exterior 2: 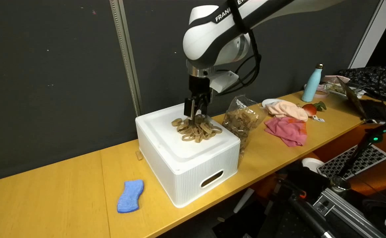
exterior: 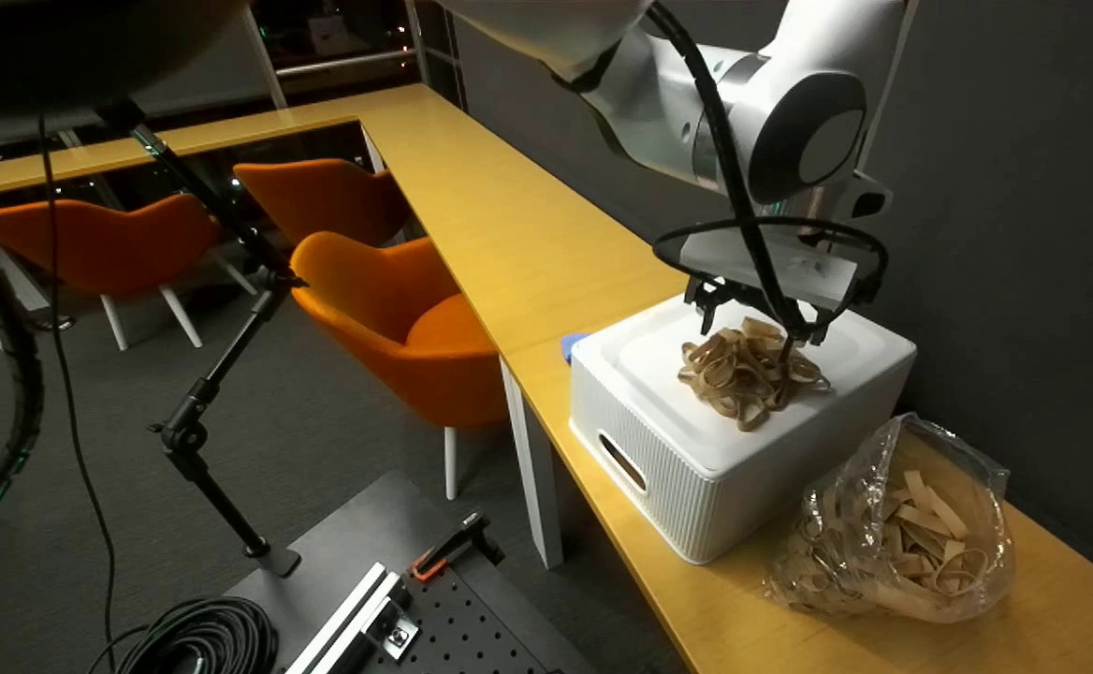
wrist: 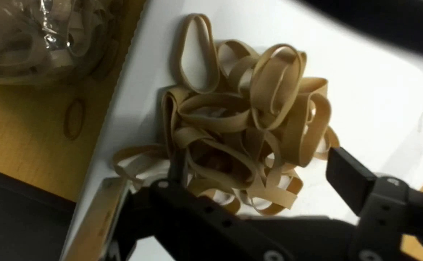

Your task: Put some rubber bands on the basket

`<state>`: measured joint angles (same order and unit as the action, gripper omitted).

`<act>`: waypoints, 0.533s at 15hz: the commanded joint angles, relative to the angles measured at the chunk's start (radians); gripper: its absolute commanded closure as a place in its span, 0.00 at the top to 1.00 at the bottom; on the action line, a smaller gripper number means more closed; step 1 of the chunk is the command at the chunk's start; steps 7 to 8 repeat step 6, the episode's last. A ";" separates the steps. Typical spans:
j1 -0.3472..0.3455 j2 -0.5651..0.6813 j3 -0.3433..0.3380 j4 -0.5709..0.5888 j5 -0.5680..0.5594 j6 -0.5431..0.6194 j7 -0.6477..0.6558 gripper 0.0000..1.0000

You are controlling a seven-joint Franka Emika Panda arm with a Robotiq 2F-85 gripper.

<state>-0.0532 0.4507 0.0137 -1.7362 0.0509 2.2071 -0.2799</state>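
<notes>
A loose pile of tan rubber bands lies on the flat white top of the ribbed white basket. The pile shows in both exterior views and fills the middle of the wrist view. The basket shows in both exterior views, and its top is also in the wrist view. My gripper is right over the pile, pointing down, with its fingers wide apart. One finger reaches down into the bands; the other stands at the pile's edge. No band is pinched between them.
A clear plastic bag of rubber bands stands beside the basket, close against it. A blue sponge lies on the table on the basket's opposite side. Cloths and a light blue bottle are farther along. A dark wall runs behind.
</notes>
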 commanded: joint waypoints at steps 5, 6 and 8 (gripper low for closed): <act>0.021 -0.151 -0.037 -0.047 -0.149 -0.040 0.115 1.00; 0.020 -0.165 -0.040 -0.052 -0.163 -0.042 0.132 1.00; 0.020 -0.165 -0.040 -0.052 -0.163 -0.042 0.132 1.00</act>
